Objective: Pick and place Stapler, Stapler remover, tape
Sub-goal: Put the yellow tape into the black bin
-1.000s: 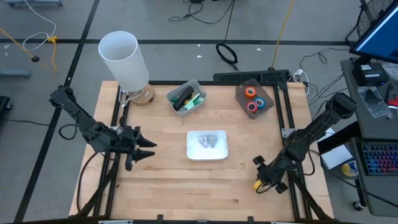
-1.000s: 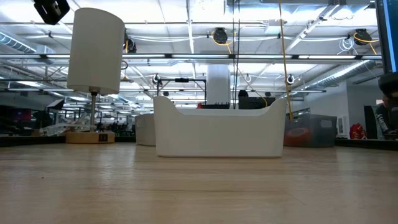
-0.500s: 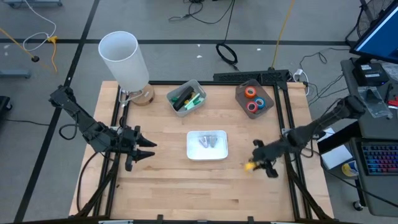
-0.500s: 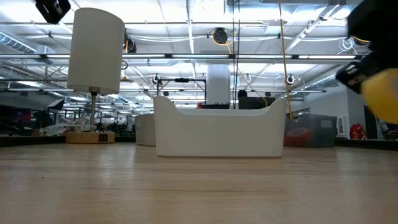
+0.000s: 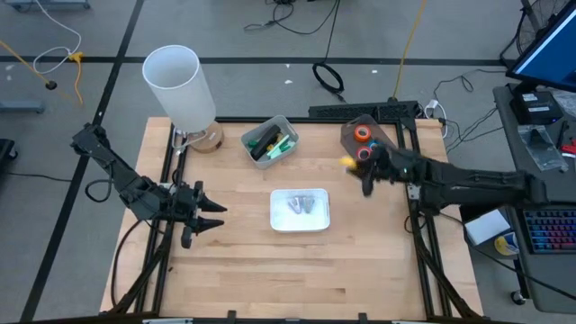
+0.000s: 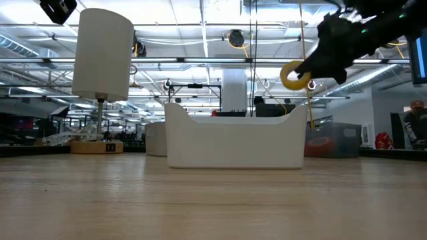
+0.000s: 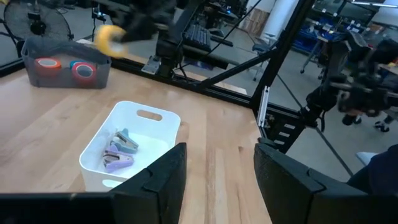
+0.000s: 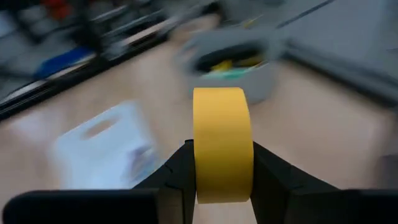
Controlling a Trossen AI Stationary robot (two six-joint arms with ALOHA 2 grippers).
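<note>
My right gripper point(image 5: 363, 167) is shut on the yellow tape roll point(image 5: 346, 162), in the air just near and left of the dark bin point(image 5: 351, 126) at the table's far right. That bin holds the orange tape point(image 5: 362, 133) and the blue and red rolls point(image 5: 369, 152). In the low view the yellow roll point(image 6: 293, 75) hangs high above the white tray point(image 6: 233, 141). My left gripper point(image 5: 212, 217) waits open at the table's left side. The white tray point(image 5: 277, 220) holds small staple removers point(image 7: 118, 152). My right gripper pinches the yellow tape roll across its width, one finger point(image 8: 177, 177) on each flat side, with the roll's outer band point(image 8: 222, 134) standing upright between them. The roll is lifted clear of the table, and it sticks out past the fingertips point(image 6: 313, 67).
A grey bin point(image 5: 270, 141) with black, green and yellow items sits at the far middle. A tall white cylinder on a wooden base point(image 5: 180, 85) stands at the far left. Bare wood lies along the near half of the table point(image 5: 288, 270).
My right gripper, carrying the yellow tape roll, has swung from the table's near right corner toward the far edge and risen, ending beside the dark bin. The roll stayed in its hold and is now well above the table.
</note>
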